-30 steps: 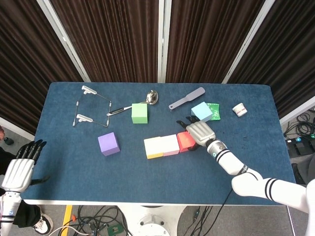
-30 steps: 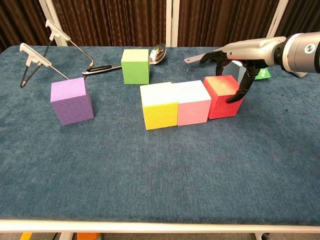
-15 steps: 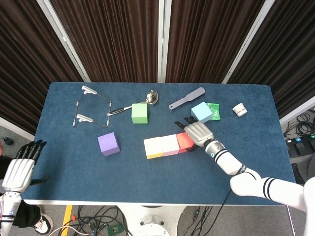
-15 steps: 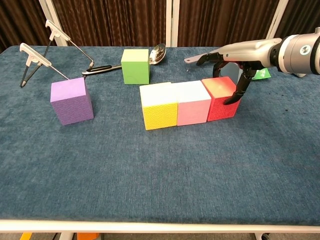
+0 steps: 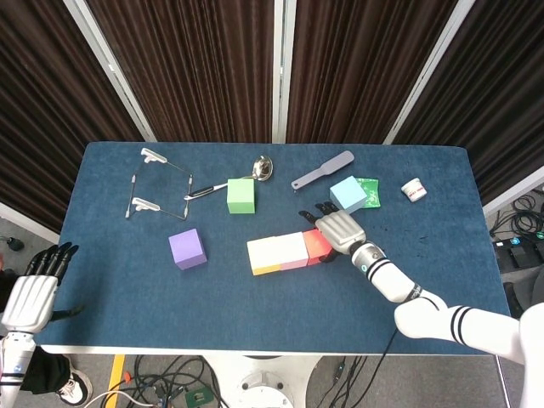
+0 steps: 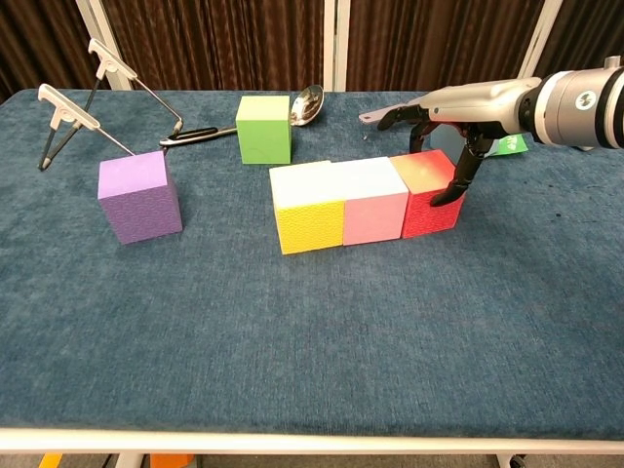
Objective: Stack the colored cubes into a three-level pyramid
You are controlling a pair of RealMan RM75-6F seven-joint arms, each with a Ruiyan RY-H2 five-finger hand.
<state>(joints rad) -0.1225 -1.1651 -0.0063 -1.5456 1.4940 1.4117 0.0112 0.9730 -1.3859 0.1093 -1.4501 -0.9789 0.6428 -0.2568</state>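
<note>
right hand point(image 6: 450, 122) sits over the red cube point(image 6: 427, 195) in the middle right of the chest view, fingers arched down around it, one fingertip touching its front face, the others curled behind; whether it truly clamps the cube, i cannot tell. the red cube is touching the pink cube point(image 6: 374, 203), and the pink one touches the yellow cube point(image 6: 309, 209), so three cubes make one row across the centre of the blue table point(image 6: 292, 331). purple cube point(image 6: 140, 195) stands alone at centre left, well apart from the row. green cube point(image 6: 264, 128) sits behind the row, just beside a spoon point(image 6: 297, 105). in the head view the light blue cube point(image 5: 348, 193) lies up right of the hand, next to a green packet point(image 5: 371, 192), with a grey spatula point(image 5: 323, 170) above and a small white jar point(image 5: 414, 189) further right. wire tongs point(image 5: 160, 184) lie upper left. left hand point(image 5: 32, 293) hangs at the lower left edge, off the table, fingers straight and slightly apart, holding nothing.
</note>
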